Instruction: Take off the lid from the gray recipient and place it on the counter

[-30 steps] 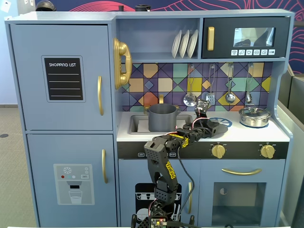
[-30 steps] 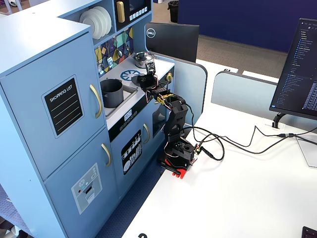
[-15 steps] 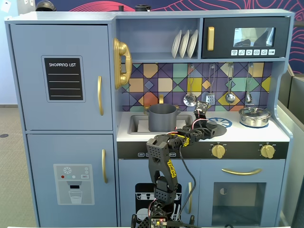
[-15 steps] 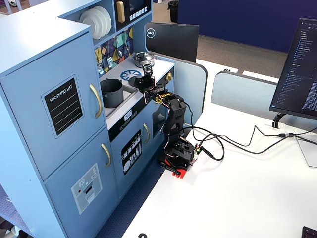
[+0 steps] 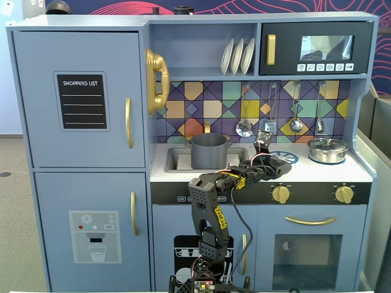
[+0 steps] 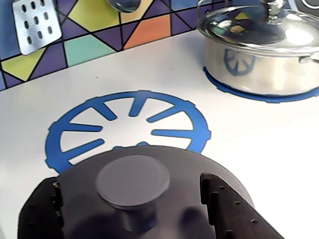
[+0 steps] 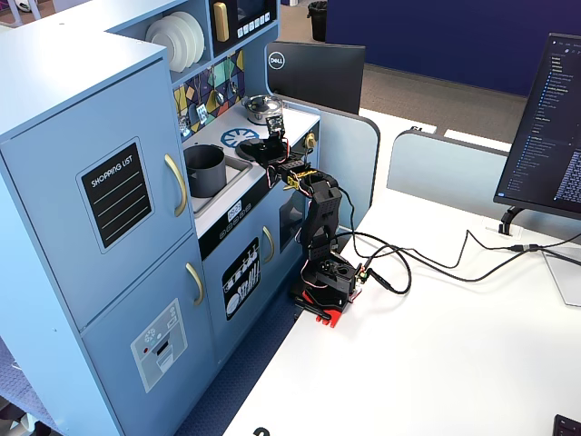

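The round matte dark gray lid (image 6: 144, 199), between the pincer's open fingers, has been carried off the open gray cylindrical pot (image 5: 208, 151) toward the white surface (image 6: 259, 144); lowering is done.

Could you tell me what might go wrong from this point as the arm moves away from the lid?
The lid sits between the gripper fingers just short of the blue burner mark; if bumped, it might slide toward the sink. Pushing further forward could nudge the silver pot beyond it.

White counter (image 6: 124, 64) bearing silver pot (image 6: 259, 59)
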